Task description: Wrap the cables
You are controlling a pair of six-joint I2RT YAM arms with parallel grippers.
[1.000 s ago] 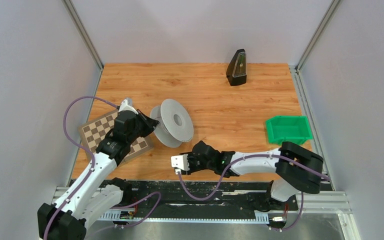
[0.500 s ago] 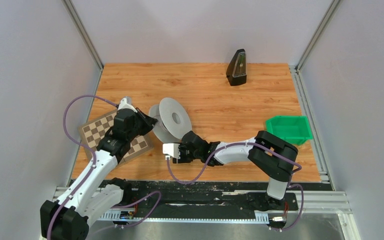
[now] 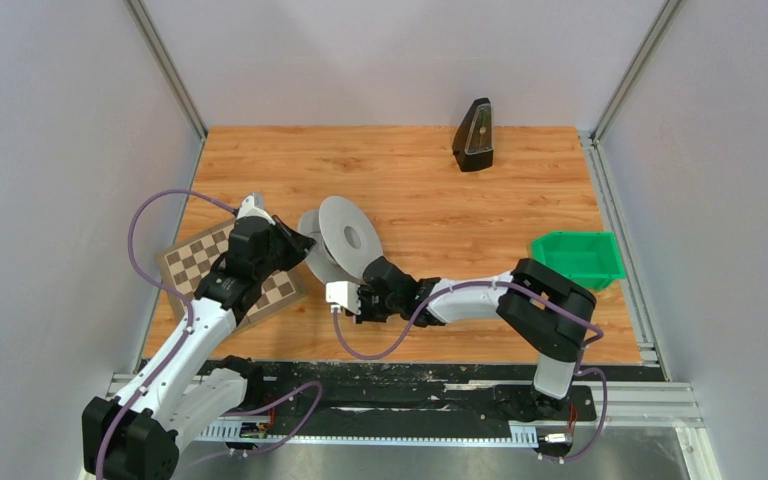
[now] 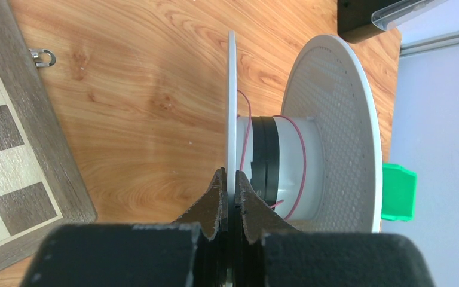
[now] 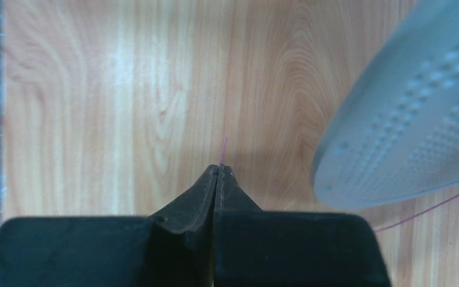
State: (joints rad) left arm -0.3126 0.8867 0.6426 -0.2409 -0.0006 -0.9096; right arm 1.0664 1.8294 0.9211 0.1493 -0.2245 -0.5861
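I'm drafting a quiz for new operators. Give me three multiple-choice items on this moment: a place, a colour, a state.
1. Where is the chessboard? A) left of the spool B) on top of it C) far to its right
2. Colour of the thin cable? A) blue B) reddish C) yellow
3. The right gripper is: A) wide open B) shut on the cable's end C) out of view
Answers: 1 A, the top view shows it left of the spool; 2 B, both wrist views show it reddish; 3 B, its jaws meet with the cable poking out.
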